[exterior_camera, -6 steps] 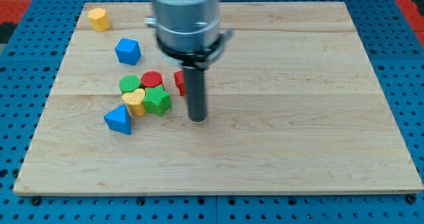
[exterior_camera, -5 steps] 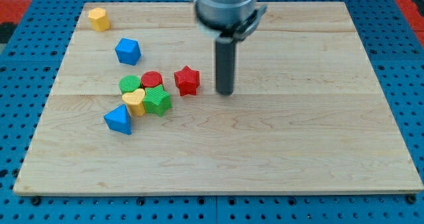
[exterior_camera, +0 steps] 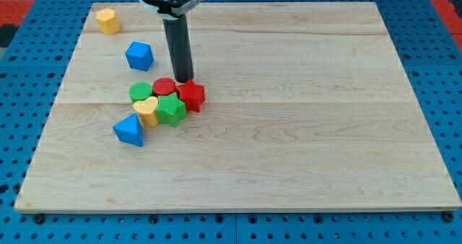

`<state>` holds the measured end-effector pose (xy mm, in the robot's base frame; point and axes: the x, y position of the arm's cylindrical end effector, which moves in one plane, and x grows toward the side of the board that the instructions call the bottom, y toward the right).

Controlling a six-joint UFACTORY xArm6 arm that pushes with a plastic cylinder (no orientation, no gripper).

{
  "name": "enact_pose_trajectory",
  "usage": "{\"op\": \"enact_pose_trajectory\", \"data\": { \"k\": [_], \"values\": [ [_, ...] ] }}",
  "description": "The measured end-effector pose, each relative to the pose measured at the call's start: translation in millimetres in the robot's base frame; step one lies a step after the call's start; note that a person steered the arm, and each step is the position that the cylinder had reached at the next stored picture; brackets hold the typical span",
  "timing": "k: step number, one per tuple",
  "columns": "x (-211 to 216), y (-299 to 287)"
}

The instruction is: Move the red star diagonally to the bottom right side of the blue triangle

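The red star [exterior_camera: 192, 96] lies near the board's middle left, touching the green star [exterior_camera: 171, 110] and close beside the red round block [exterior_camera: 165, 87]. My tip [exterior_camera: 185, 81] stands just above the red star, at its top edge. The blue triangle [exterior_camera: 129, 130] lies down and to the left of the cluster, well left of the red star.
A green round block [exterior_camera: 141, 94] and a yellow heart [exterior_camera: 146, 110] sit in the same cluster. A blue cube-like block [exterior_camera: 139, 55] lies above it. A yellow block [exterior_camera: 107, 19] sits at the wooden board's [exterior_camera: 303, 128] top left corner.
My tip swung from below right of the red star, round its right side, to its top. The red star moved a little left and down against the green star.
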<state>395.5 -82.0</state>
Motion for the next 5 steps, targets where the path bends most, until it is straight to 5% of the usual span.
{"op": "enact_pose_trajectory", "data": {
  "k": [5],
  "values": [
    [87.8, 118.6]
  ]
}}
